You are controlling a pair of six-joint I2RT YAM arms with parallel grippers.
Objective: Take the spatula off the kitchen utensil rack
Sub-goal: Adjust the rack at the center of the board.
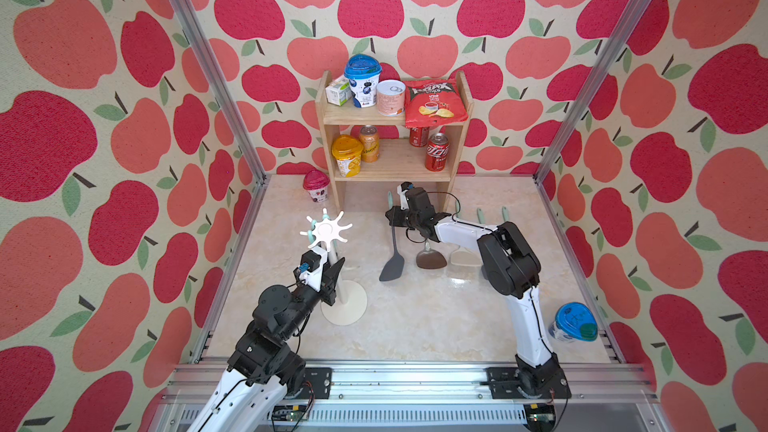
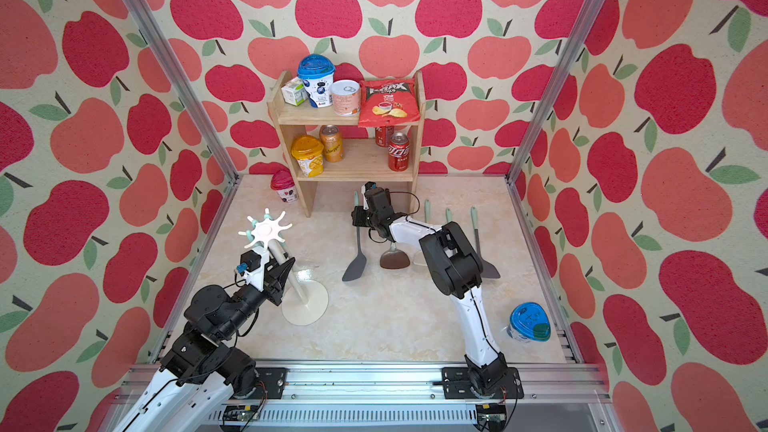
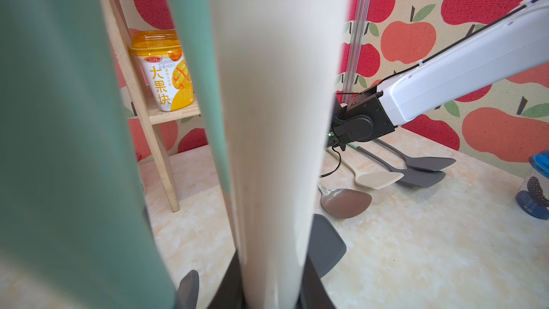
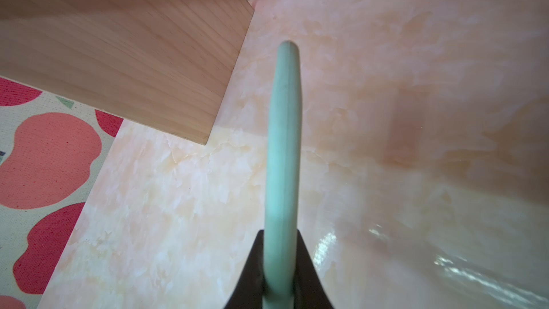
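Left end effector [image 1: 335, 266] clamps the kitchen utensil rack [image 1: 328, 231]; outstretched right end effector [image 1: 393, 219] pinches the spatula [image 1: 392, 270]

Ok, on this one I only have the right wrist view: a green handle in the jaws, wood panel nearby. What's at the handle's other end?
Observer: A flat dark grey blade; it's the spatula.
Operator: And the left arm?
Observer: The left gripper has its jaws shut around the pole of the kitchen utensil rack.
Operator: Anything hanging on it?
Observer: Yes, two green-handled utensils, beside the pole.
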